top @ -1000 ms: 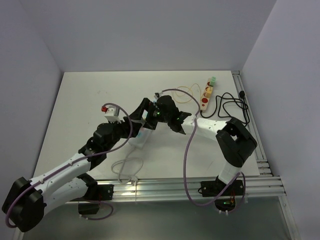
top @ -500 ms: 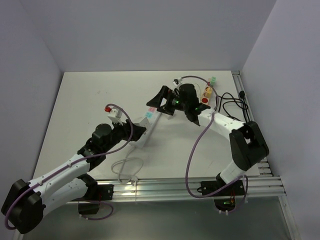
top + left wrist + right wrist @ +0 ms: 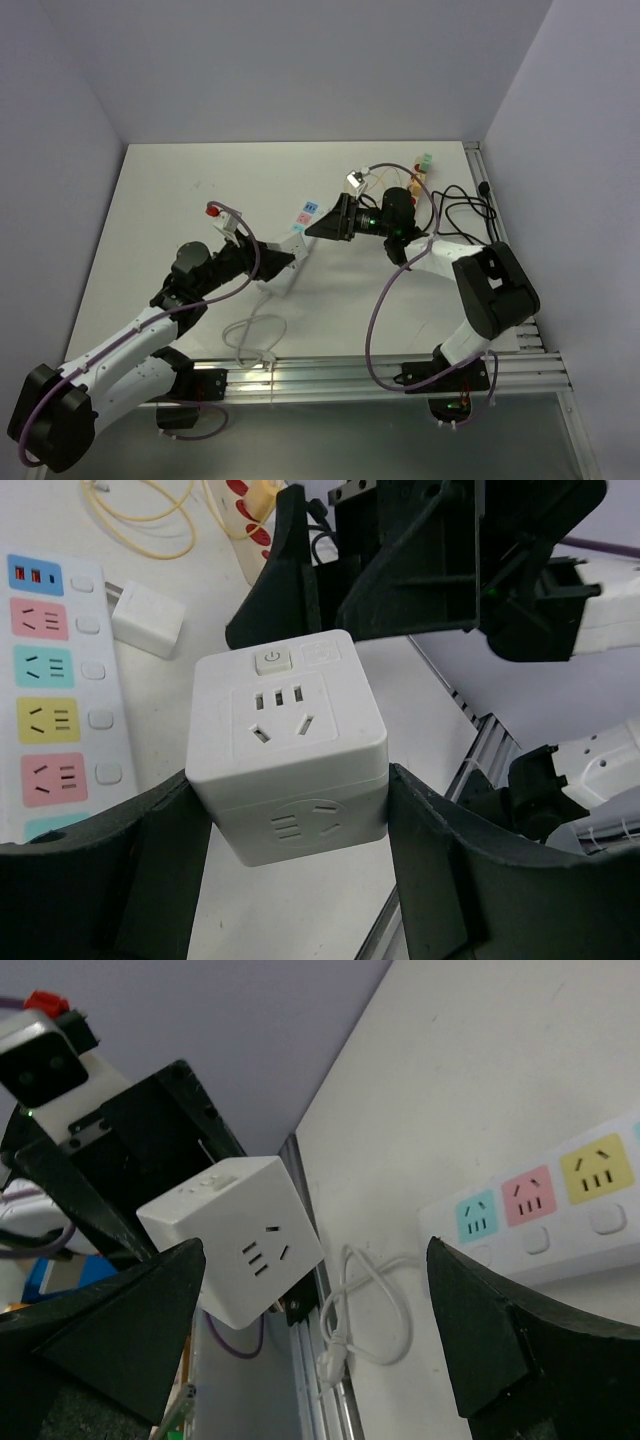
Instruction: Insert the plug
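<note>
A white cube adapter [image 3: 285, 740] is pinched in the left gripper's [image 3: 290, 820] jaws, above mid-counter near the power strip [image 3: 50, 680]. The right gripper's [image 3: 310, 1330] jaws are spread and empty. The unheld strip could be shoved if the prongs, hidden underneath the cube, are misaligned.

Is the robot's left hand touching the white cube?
Touching. In the left wrist view, the left gripper has its black fingers pressed against both sides of the white cube, with no gap showing.
</note>
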`<state>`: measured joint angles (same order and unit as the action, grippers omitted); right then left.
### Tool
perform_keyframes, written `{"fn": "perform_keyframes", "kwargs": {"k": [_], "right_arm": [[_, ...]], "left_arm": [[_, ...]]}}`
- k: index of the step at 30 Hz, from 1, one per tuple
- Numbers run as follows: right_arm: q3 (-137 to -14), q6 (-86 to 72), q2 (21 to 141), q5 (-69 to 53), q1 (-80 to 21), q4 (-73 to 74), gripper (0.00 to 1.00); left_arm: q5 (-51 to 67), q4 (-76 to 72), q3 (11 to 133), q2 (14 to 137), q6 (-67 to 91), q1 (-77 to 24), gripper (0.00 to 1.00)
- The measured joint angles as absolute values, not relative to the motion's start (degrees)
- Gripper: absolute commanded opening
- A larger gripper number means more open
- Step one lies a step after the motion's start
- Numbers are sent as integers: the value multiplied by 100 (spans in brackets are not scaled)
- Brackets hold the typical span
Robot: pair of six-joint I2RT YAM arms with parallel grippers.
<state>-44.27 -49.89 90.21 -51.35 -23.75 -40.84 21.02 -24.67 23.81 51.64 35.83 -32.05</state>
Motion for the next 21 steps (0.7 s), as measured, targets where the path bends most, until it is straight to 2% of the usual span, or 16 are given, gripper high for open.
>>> {"fn": "perform_keyframes", "kwargs": {"k": [10, 14, 21], "right_arm": [[-4097, -6971, 10071, -6029, -2425, -7006, 96], [-4119, -7642, 10510, -6114, -2486, -7295, 95], [-4119, -7813, 10484, -6119, -2823, -7498, 95]], "left_arm": [[2720, -2685, 2467, 5426, 3774, -3072, 36], [2718, -2499, 2467, 5518, 3804, -3013, 36], [2794, -2456, 2519, 5542, 3839, -3013, 36]]}}
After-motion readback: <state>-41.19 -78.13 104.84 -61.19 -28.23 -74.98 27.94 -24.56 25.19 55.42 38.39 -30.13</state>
